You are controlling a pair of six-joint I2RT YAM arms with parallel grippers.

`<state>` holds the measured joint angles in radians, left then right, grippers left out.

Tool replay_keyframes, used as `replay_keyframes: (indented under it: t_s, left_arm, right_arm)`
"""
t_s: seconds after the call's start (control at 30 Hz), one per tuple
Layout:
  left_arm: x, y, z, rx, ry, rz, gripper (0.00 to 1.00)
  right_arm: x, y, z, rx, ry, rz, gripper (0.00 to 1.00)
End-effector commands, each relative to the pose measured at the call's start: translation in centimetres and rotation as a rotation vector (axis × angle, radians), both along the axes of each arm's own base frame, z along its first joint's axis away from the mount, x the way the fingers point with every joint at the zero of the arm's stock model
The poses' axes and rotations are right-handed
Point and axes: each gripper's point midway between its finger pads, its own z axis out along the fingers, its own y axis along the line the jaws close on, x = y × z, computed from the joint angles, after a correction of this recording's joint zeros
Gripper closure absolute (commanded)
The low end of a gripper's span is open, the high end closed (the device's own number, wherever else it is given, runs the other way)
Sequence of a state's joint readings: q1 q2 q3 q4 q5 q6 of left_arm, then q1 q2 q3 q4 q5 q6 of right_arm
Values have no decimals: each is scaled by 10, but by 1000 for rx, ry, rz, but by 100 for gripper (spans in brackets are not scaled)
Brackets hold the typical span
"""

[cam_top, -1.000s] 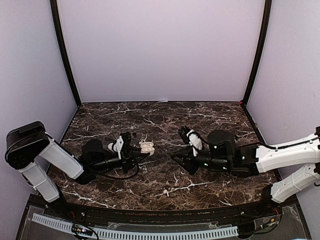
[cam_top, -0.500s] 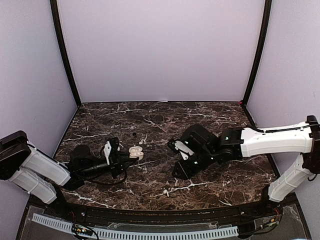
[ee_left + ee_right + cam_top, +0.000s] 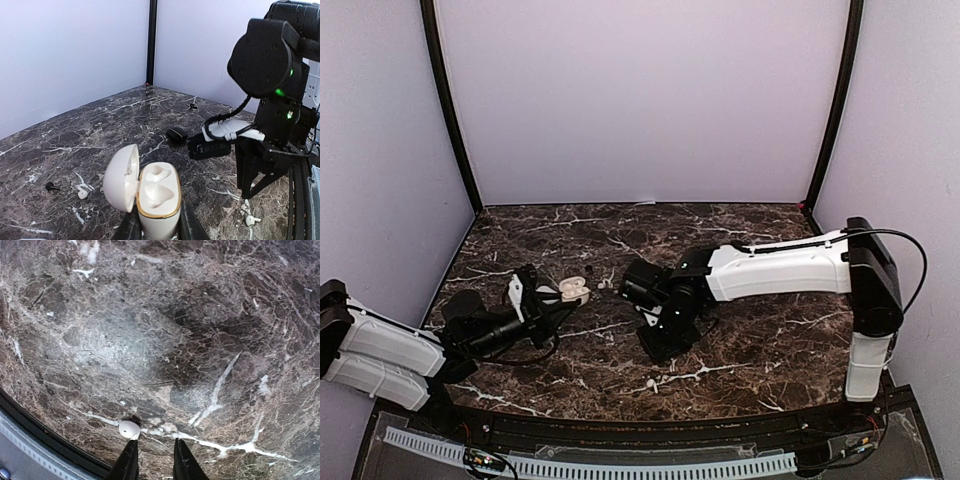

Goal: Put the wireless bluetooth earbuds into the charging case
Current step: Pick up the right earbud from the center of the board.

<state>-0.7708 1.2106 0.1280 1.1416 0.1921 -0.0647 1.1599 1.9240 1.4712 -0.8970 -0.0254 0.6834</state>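
The charging case [image 3: 157, 200] is white with a gold rim, its lid [image 3: 121, 177] swung open to the left and both sockets empty. My left gripper [image 3: 159, 227] is shut on the case's body; from above the case [image 3: 572, 291] sits at the left gripper [image 3: 552, 300]. A white earbud [image 3: 129, 429] lies on the marble, below the tip of my right gripper's left finger [image 3: 129, 460]. The right gripper [image 3: 155, 452] points down, open, with nothing between its fingers. From above, that earbud [image 3: 651, 384] lies just in front of the right gripper [image 3: 658, 350].
Another white earbud [image 3: 82, 194] and a tiny black earbud [image 3: 50, 186] lie behind the case. A small black oval object [image 3: 176, 134] rests farther back. The table's black front edge [image 3: 45, 440] runs close to the right gripper. Purple walls enclose the marble table [image 3: 740, 350].
The left arm has drawn back to the left with the open case. The right arm has swung left and turned down over the earbud near the front edge, its jaws slightly wider.
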Motion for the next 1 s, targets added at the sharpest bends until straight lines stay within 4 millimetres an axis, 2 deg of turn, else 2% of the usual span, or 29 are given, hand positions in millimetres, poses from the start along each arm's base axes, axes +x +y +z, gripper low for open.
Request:
replay_keyframes:
  t_s: [0.0, 0.37, 0.97]
  left_arm:
    - [2, 12, 3, -10, -7, 56, 98]
    - [4, 13, 3, -16, 2, 67, 98]
    - [3, 13, 1, -9, 4, 64, 98]
  right_arm:
    - [-8, 7, -4, -25, 39, -24, 76]
    - [-34, 17, -23, -79, 105, 5, 72]
    - [-43, 15, -51, -129, 149, 12, 73]
